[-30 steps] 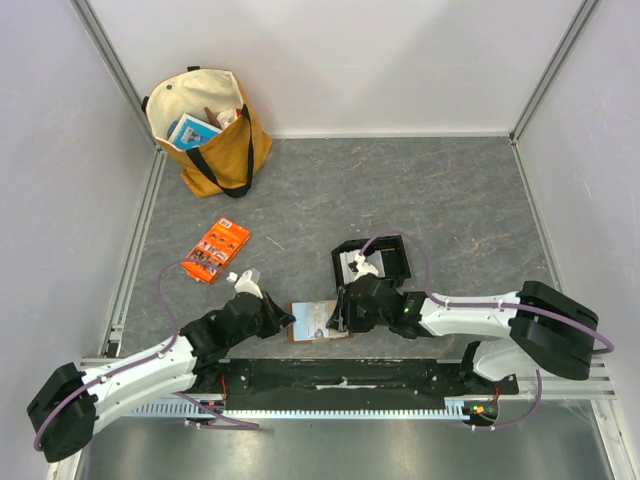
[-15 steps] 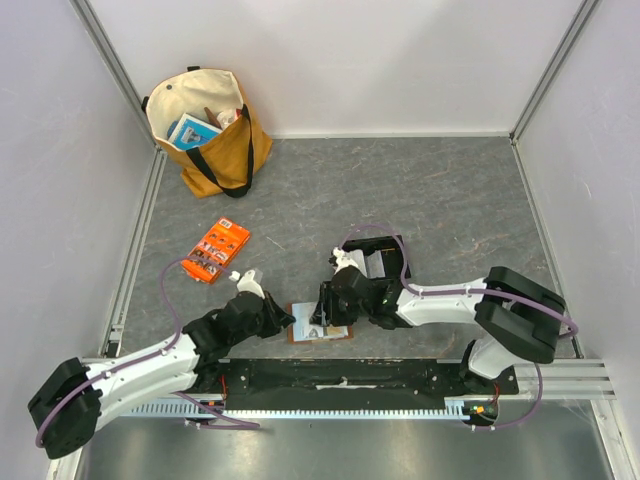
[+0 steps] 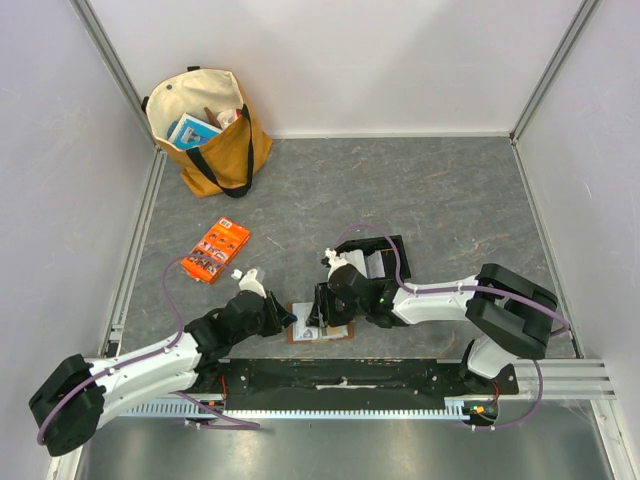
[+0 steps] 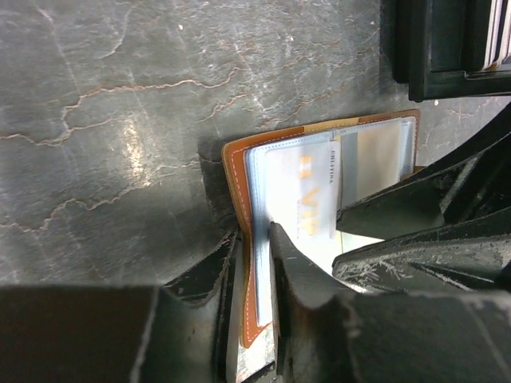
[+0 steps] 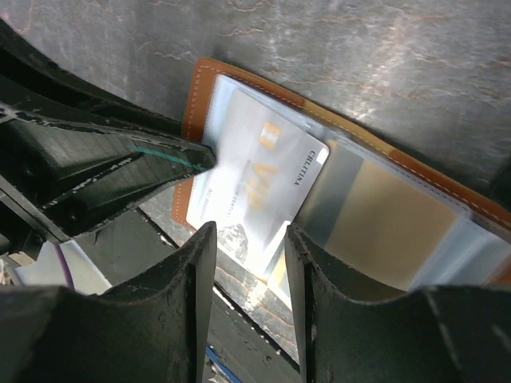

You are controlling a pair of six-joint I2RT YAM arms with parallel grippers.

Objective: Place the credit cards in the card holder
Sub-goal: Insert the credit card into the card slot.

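The grey table [image 3: 450,200] fills the top view, and we find a tan bag [image 3: 205,140] standing in its upper left corner. A black tray [image 3: 392,250] lies just right of centre. An orange packet [image 3: 216,250] lies left of centre, well apart from the tray.

The card holder [image 5: 391,211] lies open and flat at lower centre of the top view, below the tray and between the two grippers — brown cover down, clear pockets up.

In the right wrist view a white card [image 5: 259,171] with gold lettering lies slanted over the left-hand pockets. Its lower end reaches down between the fingers of the right gripper [image 5: 250,230]. These fingers stand partly spread and do not grip the card.

The left gripper [image 4: 254,233] straddles the brown edge of the card holder at lower centre of the left wrist view — its fingers stand close together with that edge in the narrow gap. We cannot tell whether they press on it.
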